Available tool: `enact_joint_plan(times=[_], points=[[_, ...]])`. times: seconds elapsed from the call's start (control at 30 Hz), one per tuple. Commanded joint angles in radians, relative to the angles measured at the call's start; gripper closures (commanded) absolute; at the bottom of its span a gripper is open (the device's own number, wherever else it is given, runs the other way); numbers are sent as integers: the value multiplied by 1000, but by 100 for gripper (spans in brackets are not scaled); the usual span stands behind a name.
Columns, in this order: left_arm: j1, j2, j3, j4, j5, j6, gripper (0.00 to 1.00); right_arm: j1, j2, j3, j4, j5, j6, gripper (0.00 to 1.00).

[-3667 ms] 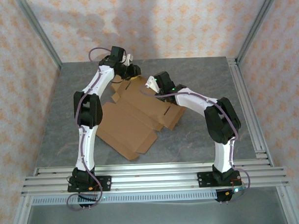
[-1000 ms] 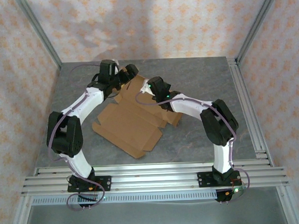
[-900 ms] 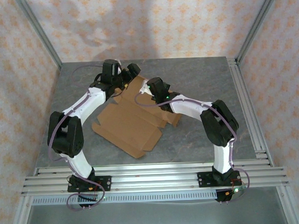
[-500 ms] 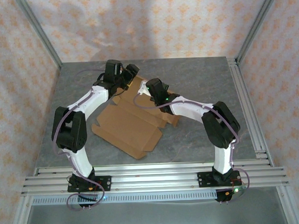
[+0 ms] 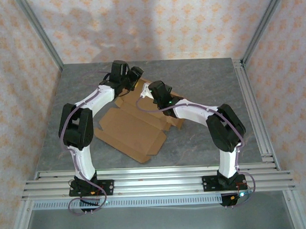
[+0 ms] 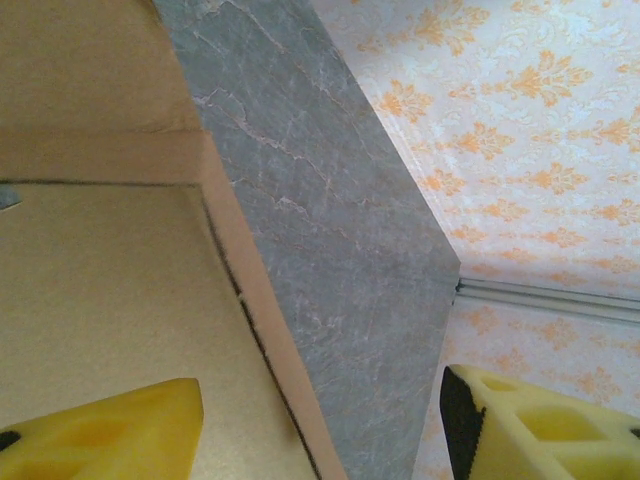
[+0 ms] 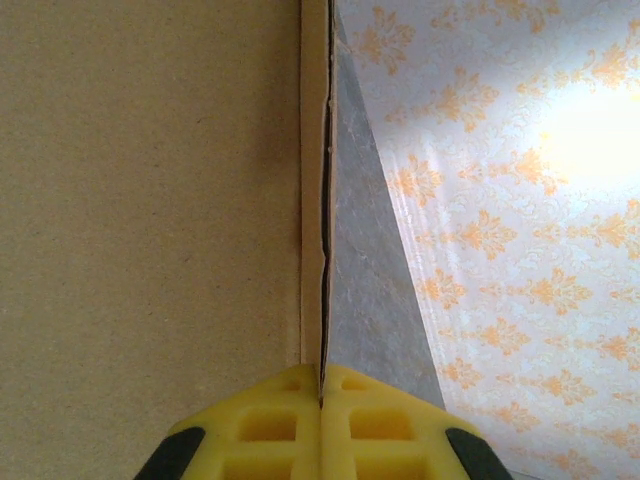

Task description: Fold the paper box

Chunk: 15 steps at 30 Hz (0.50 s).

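Cardboard: the box [image 5: 131, 130] lies opened out as a flat brown sheet in the middle of the overhead frame, on the grey table [image 5: 207, 77], with its near corner pointing toward the bottom edge. That near part has barely shifted over the last second.

Higher in the frame, at the sheet's far end just above centre, my right gripper [image 5: 146, 89] stays clamped on a flap. In its wrist view the yellow pads [image 7: 270, 420] are pressed together, and the cardboard edge runs straight into the seam between them.

The change is on the other side. The left arm has swung its elbow inward and kept the left gripper [image 5: 135, 76] near the same far flap, and its fingers have drawn in from full width. In its wrist view they remain apart. One finger [image 6: 100, 440] sits at lower left over the cardboard, the other at lower right over the table, with the flap's edge between them.

I judge it is about to pinch that edge, so both arms would hold the far end. I can see no finished fold.
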Motion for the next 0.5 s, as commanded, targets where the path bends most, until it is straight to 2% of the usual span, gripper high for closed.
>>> enact_joint_plan(times=[0.0,0.3,0.47], points=[[-8,34,41,-2,4,-14,38,8,-35,6,26,29,-16,100],[-9,102,118,-24,21,-17,48,9,-40,0,27,26,-28,100],[-11,110,130,-22,28,-22,63,9,-38,-6,27,31,-39,100]])
